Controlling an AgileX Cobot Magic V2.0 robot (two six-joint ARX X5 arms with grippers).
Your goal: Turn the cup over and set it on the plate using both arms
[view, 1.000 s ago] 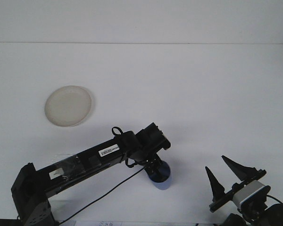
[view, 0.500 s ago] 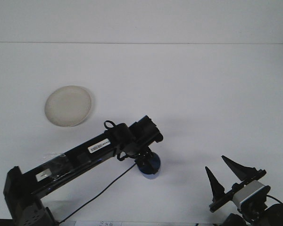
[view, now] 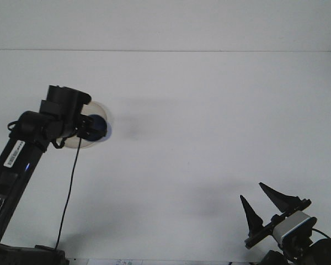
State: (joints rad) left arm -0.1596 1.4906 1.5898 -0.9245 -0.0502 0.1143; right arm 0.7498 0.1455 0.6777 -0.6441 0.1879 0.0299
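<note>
Left gripper (view: 94,127) is closed on the blue cup (view: 98,127) and holds it over the right part of the white plate (view: 75,144). From this front view I cannot tell if the cup touches the plate or is just above it, and I also cannot tell which way the cup's opening points, because the black gripper covers the left part of the cup. A dark round face of the cup and its light blue side are seen, at the right end of the gripper.

The left arm (view: 16,157) rises from the lower left corner of the picture and leans up and to the right. Its wrist bends so that the gripper points to the right, across the plate. A thin black cable (view: 71,182) hangs down from the wrist to the bottom edge. The arm hides a large part of the plate; only a pale strip under the wrist and a piece of the rim are visible.

The right gripper (view: 262,207) stays low in the lower right corner, well apart from the plate and cup. Its two dark pointed fingers (view: 276,194) stand spread, with nothing between them.

The white bench (view: 209,121) carries the plate on its left side.
</note>
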